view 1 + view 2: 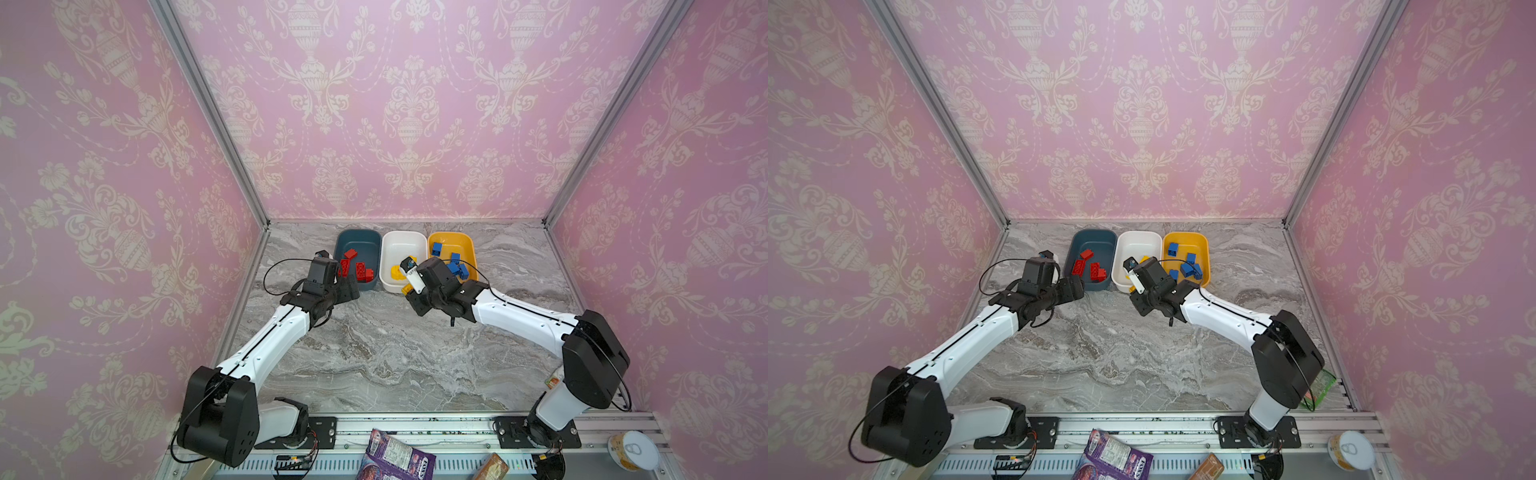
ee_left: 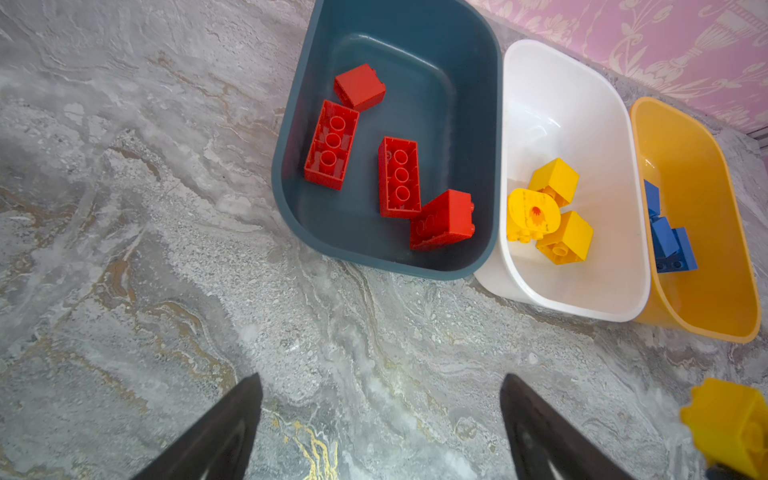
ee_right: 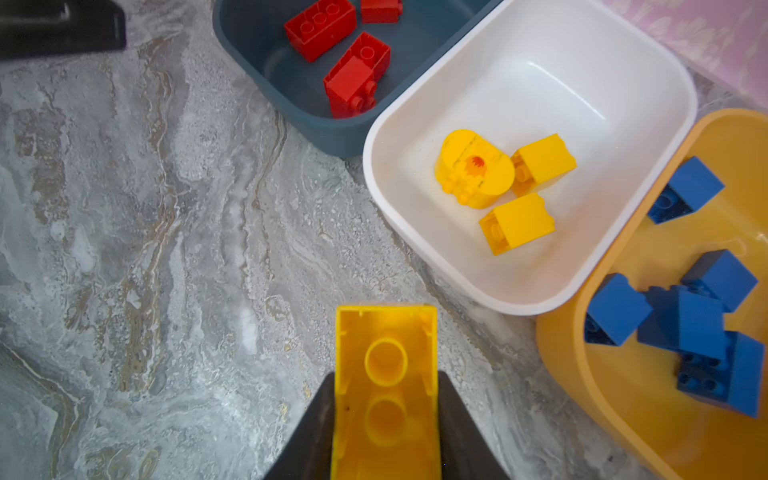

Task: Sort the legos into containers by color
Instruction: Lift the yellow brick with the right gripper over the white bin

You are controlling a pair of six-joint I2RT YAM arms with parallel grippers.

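On the near side of the white tub [image 3: 415, 232], the right gripper [image 3: 386, 378] grasps a yellow brick [image 3: 386, 332]; the left gripper [image 2: 380, 378] is spread, empty. Carrying step, I think: next move it farther, over the rim, then let go.

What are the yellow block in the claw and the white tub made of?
The yellow block looks like hard, shiny plastic: its hollow underside shows a moulded round tube. The white tub is probably smooth glossy plastic; light glints off its rounded walls.
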